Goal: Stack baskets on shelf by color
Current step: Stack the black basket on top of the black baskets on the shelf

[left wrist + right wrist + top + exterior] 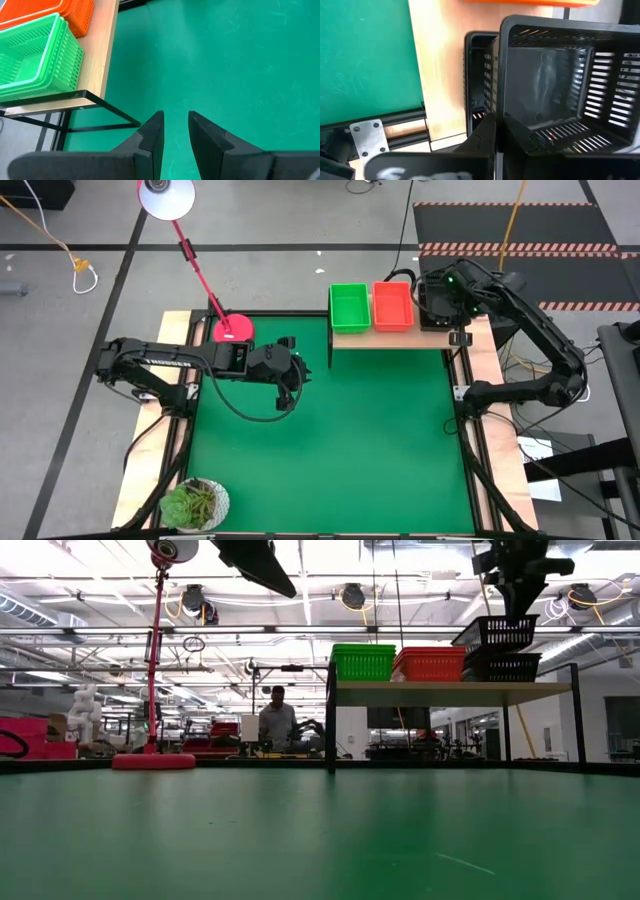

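Hanging from right pincer (496,131): black basket (560,90) above shelf (450,687).

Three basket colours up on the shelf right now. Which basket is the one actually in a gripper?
A black basket, held tilted above the black stack by the right gripper, shut on its wall. The green baskets and orange-red baskets sit untouched on the shelf.

Three basket stacks (391,307) side by side on the shelf (390,340), behind the table (330,440).
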Robot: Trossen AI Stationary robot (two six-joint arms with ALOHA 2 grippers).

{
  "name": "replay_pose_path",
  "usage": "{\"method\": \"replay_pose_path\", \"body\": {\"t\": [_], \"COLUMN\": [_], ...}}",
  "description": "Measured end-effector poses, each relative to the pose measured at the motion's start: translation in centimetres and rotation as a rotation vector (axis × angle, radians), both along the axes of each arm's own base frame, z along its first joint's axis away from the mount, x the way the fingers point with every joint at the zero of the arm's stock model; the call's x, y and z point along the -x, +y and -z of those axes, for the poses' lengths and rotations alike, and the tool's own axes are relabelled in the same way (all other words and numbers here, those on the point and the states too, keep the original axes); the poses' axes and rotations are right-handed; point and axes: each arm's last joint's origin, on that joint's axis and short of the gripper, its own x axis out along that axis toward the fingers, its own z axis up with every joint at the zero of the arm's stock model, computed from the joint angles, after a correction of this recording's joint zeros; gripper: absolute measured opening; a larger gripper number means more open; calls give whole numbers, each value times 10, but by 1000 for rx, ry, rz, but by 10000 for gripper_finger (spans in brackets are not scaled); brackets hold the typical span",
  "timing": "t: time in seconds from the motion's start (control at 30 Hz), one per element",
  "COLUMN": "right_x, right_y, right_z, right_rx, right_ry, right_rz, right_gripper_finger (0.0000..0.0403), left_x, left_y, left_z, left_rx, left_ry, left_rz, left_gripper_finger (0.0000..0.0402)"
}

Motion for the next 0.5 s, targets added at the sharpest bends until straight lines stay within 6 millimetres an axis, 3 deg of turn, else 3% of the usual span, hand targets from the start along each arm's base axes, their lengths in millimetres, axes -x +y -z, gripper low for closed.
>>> {"method": "replay_pose_path", "body": {"t": [0.5], "right_x": [1], "right_y": [-2], "right_z": [0], "right_rx": [-27], "right_ry": [-38], "right_rz": [-4], "right_gripper_finger": [8], "left_x": [0], "left_y": [0], "left_z": [0], "left_rx": [-1], "left_ry": [0], "left_rz": [1], "left_gripper_finger": [90]}}
